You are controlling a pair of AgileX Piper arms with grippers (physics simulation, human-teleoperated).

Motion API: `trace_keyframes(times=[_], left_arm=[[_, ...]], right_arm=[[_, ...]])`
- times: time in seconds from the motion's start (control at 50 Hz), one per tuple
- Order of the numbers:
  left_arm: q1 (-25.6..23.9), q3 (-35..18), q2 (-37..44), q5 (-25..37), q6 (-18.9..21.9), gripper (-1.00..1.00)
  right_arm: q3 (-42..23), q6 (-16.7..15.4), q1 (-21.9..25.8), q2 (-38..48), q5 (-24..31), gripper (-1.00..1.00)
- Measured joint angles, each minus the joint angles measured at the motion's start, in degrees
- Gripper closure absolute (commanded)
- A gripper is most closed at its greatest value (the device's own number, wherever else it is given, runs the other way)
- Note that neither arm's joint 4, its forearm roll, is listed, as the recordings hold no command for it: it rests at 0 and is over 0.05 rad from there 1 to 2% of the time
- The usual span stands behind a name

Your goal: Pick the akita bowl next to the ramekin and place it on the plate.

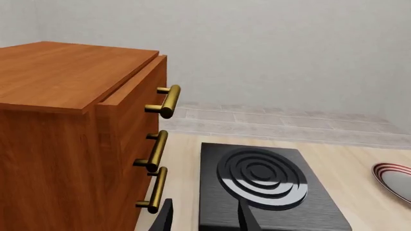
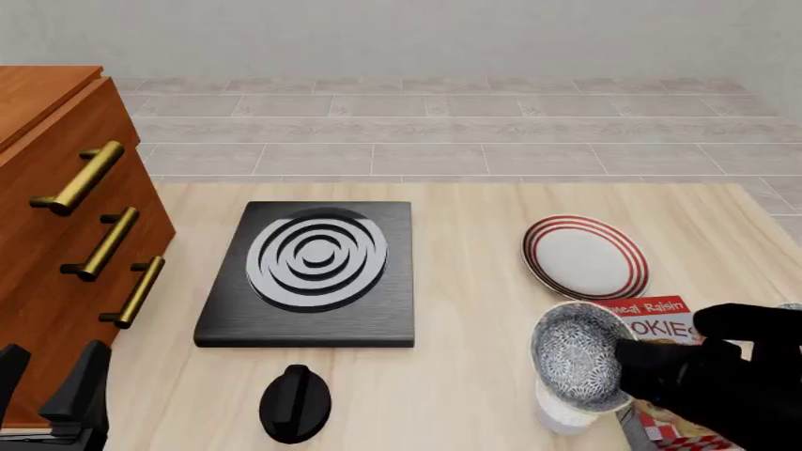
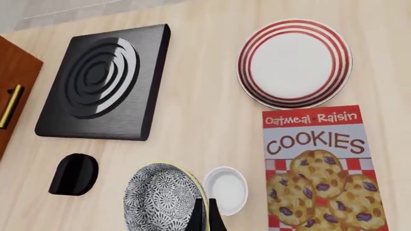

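— Where's the speckled blue-grey akita bowl (image 2: 579,355)?
— My right gripper (image 3: 207,215) is clamped on its rim, tilted above the plain white ramekin (image 3: 226,188), short of the red-ringed plate (image 2: 584,256).
— Left gripper (image 1: 204,217)?
— Fingers apart, seemingly empty, near the black stove plate (image 1: 266,185)

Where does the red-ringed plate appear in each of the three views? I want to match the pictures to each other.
Front view: the plate lies on the right part of the table, beyond the cookie box.
Left wrist view: only a part of it shows, cut by the picture's edge.
Right wrist view: all of it shows, next to the cookie box.
Shared landmark: the black stove burner is in all three.
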Motion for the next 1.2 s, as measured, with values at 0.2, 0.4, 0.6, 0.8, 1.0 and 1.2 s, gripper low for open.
trace_keyframes(times=[0.2,0.4,0.6,0.8,1.0,1.2], left_arm=[[0.0,0.0,0.0,0.0,0.1,-1.0],[-0.1,0.0,0.0,0.1,0.2,-1.0],[-0.1,0.0,0.0,0.1,0.2,-1.0],[-0.1,0.0,0.0,0.1,0.2,-1.0],[-0.2,0.0,0.0,0.0,0.1,-1.0],[-0.1,0.0,0.0,0.0,0.2,-1.0]], right_arm=[[-1.2,-0.3,-1.7,1.9,-1.7,1.0],[-2.3,-0.5,-3.5,4.0,-3.5,1.0],[-3.3,-0.8,-5.2,6.1,-5.2,1.0],[-4.5,-1.1,-6.5,8.1,-6.8,1.0],[-5.6,-1.4,-7.6,10.3,-8.5,1.0],[-6.4,-1.4,-8.8,12.2,-10.2,1.0]])
